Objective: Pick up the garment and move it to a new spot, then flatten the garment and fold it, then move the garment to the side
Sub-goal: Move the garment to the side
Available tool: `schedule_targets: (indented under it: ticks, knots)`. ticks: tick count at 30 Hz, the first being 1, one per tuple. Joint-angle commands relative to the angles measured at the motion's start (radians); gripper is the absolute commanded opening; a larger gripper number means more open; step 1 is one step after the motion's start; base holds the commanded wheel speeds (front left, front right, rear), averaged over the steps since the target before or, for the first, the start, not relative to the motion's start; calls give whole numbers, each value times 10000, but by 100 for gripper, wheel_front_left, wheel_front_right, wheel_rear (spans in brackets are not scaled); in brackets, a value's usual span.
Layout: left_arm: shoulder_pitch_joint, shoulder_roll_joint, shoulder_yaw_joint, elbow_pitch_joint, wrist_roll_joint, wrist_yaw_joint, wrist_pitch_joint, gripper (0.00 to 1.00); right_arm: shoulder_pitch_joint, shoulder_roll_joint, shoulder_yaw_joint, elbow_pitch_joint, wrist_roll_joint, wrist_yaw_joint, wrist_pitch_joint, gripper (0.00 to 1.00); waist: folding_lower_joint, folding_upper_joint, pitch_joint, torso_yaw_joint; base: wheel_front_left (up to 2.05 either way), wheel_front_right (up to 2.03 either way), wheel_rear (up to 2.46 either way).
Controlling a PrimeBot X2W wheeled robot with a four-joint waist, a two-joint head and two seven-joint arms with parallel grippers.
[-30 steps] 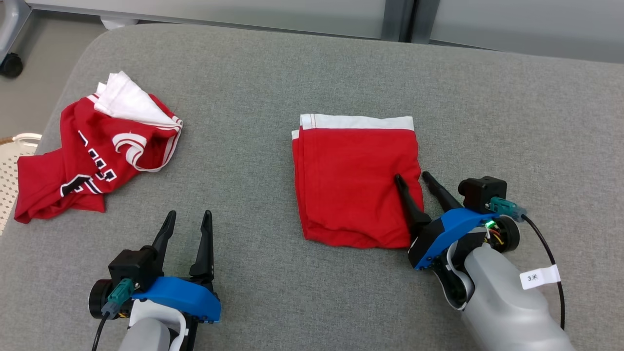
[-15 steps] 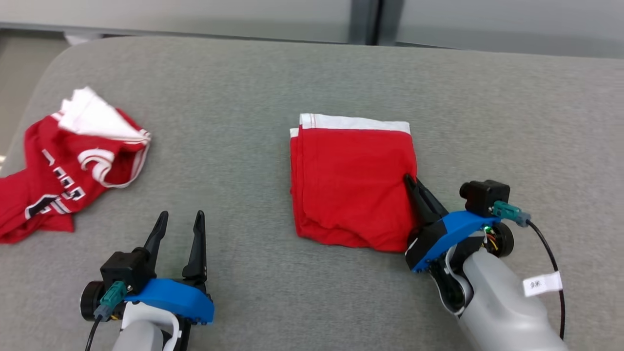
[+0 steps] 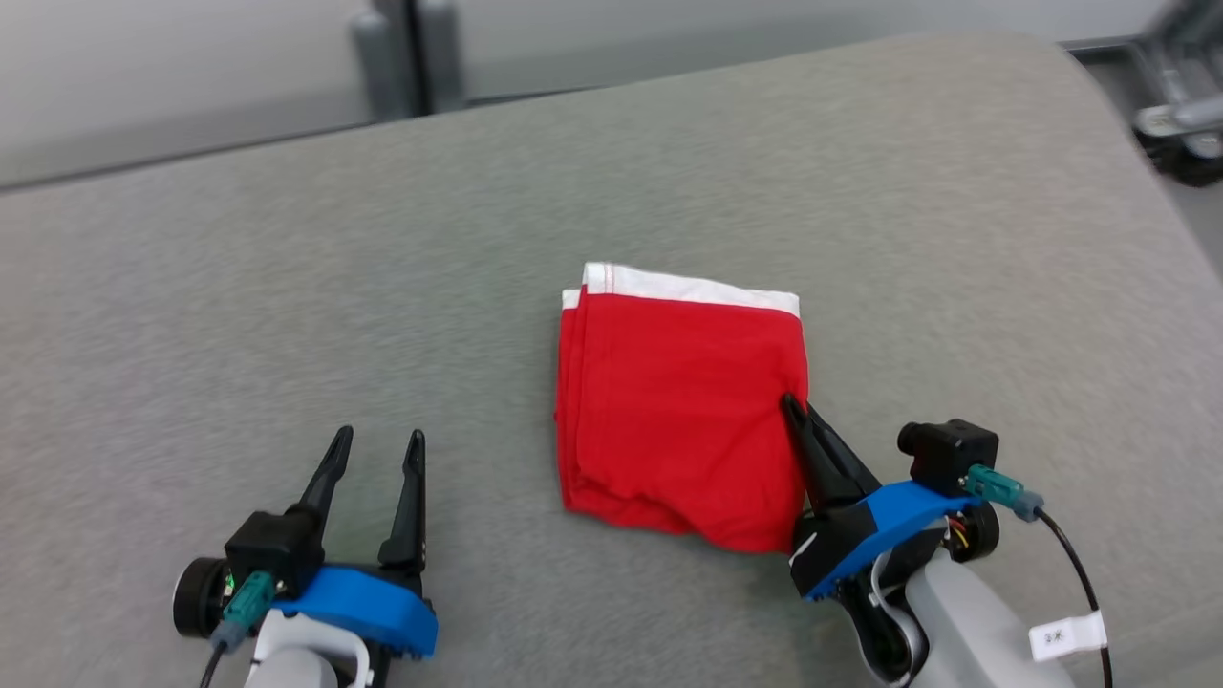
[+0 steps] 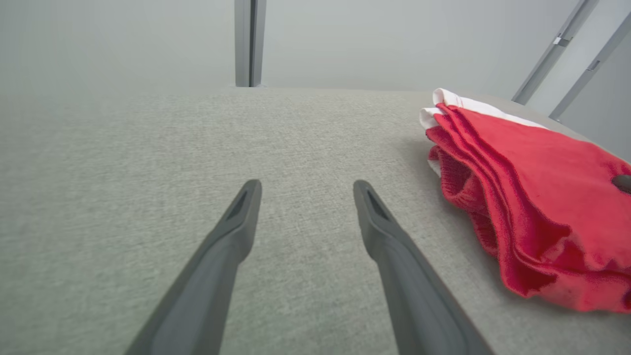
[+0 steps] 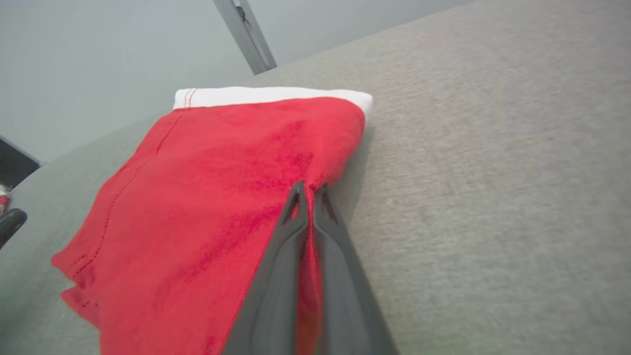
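The garment (image 3: 678, 411) is red with a white band along its far edge, folded into a thick square in the middle of the grey padded surface (image 3: 287, 315). My right gripper (image 3: 798, 411) is shut on the garment's right edge, with red cloth pinched between the two dark fingers (image 5: 281, 256). The right wrist view shows the garment (image 5: 212, 197) spreading left of the closed tips (image 5: 309, 190). My left gripper (image 3: 377, 444) stands open at the lower left, apart from the garment, with nothing between its fingers (image 4: 231, 236); the folded garment (image 4: 532, 197) lies to its right.
The grey surface stretches bare to the left and right of the garment. A pale wall with a grey post (image 3: 396, 48) runs behind it. A wheeled frame (image 3: 1185, 124) stands past the surface's far right corner.
My right gripper has shut on the garment's right edge. The head camera has swung right, so the crumpled red jersey on the left has left the view.
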Motion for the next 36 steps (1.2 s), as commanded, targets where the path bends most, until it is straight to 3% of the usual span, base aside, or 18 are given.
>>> schedule_targets:
  ticks: [1,7,15,22,28,36]
  knots:
    - [74,25,-97,-78,81,-14,-30,100,192,-20,-9,-162,-72,4,-8,0,1,-1,-533,-806,0,0,0]
    - [152,117,-474,-383,132,-14,-30,100,567,-23,164,-756,-8,3,-17,0,1,-1,-362,-2086,0,0,0]
    - [279,370,-1190,-650,200,-15,-30,100,865,-22,-29,-1121,-234,3,-19,0,1,-1,-129,-2776,0,0,0]
    - [158,643,-1533,-647,-6,-15,-30,100,85,-20,-1274,-404,-2024,3,-20,0,1,-1,222,-2262,0,0,0]
    - [134,968,-1536,-599,-247,-15,-30,100,-914,-26,-3665,361,-4786,3,210,0,1,-1,501,-1427,0,0,0]
    - [-10,1281,-1554,-661,-408,-15,-30,100,-1691,-346,-6847,-520,-8151,3,1415,0,1,-1,812,-583,0,0,0]
